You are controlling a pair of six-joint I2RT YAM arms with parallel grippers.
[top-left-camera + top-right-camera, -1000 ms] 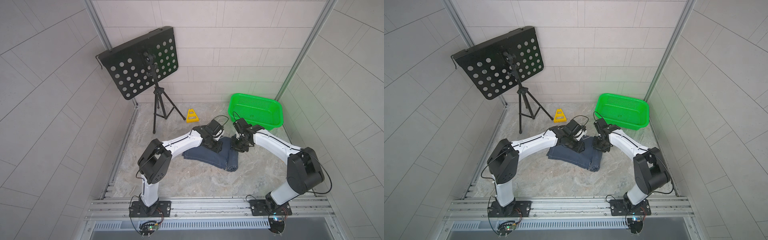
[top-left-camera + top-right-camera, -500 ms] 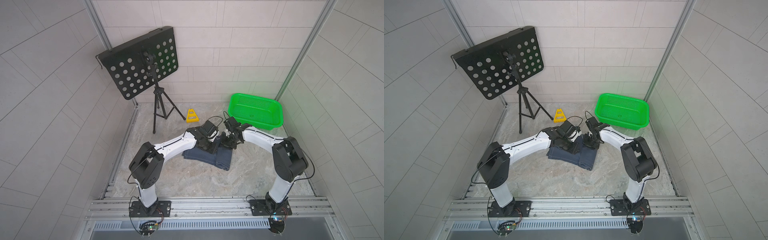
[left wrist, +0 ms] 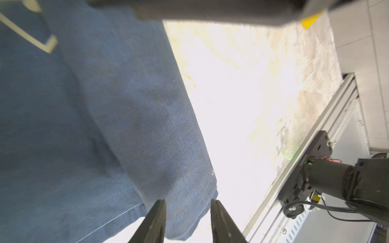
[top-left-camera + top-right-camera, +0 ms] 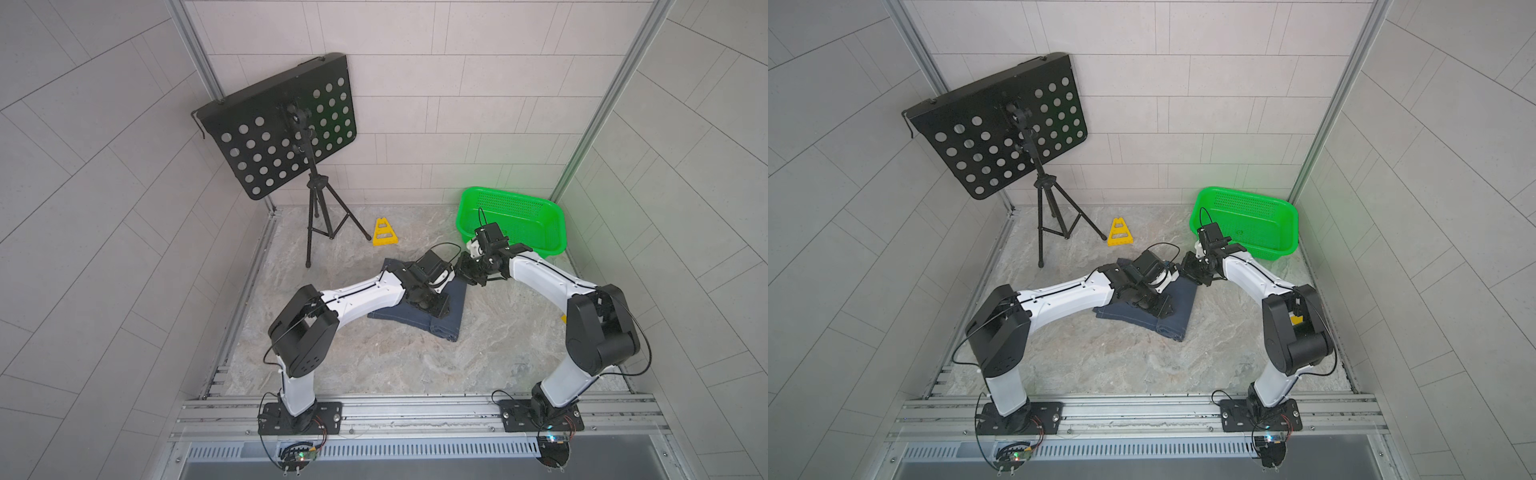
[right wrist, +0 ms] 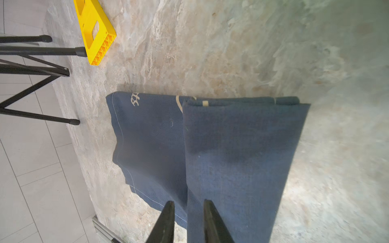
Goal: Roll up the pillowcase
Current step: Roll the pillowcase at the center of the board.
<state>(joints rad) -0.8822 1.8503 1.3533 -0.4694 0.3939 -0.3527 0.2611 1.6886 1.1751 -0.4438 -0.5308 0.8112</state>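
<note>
Swinging inward since 1 second ago, the right gripper [image 5: 188,202] is joining the left gripper [image 3: 188,201] over the partly rolled navy pillowcase [image 4: 452,309] lying on the marbled tabletop [image 4: 374,361], each pair of jaws standing narrowly apart astride its soft, floppy fold, likely the best handhold, with any actual pinch impossible to tell.

We see pillowcase [image 5: 242,147]: navy woven cloth, denim-like, matt, coarse weave, pale stitched seams. Tabletop [image 4: 395,365]: marbled stone look, smooth, slight sheen. We note basket [image 4: 557,232]: green plastic, perforated, glossy. Music stand [image 4: 282,89]: black metal, matt, punched holes. Yellow block [image 5: 89,19]: moulded plastic, ribbed edge. Arm shells [image 4: 365,293]: white plastic, smooth; rail [image 4: 415,409]: bare brushed metal. Walls [image 4: 415,104]: grey matt tiles.
</note>
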